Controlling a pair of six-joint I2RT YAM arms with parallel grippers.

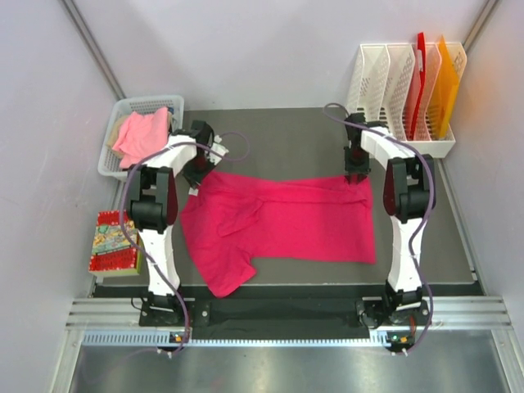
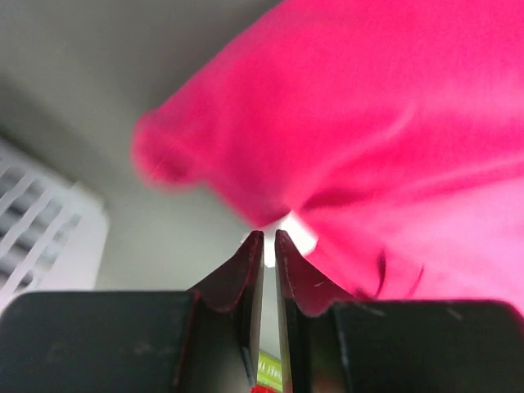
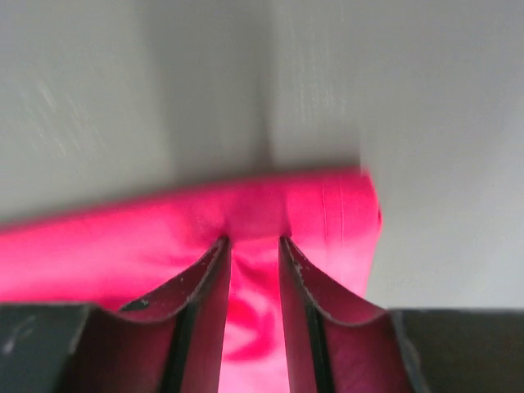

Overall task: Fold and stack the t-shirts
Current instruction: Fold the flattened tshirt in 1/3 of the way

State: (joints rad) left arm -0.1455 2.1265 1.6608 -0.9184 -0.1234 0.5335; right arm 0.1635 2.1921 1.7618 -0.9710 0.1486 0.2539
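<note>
Top external showed me the magenta t-shirt spread on the table, its long axis running from the left claw across to the right claw, with the body lying nearward of both. The right claw straddled the far hem. The left was pressed almost together at the cloth's edge, though I couldn't tell whether it held any.

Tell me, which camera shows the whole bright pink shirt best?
The top external view: nearly all of the bright magenta-pink cloth t-shirt shows there, spread out. Both wrist views catch only blurry close-up patches of it.
</note>
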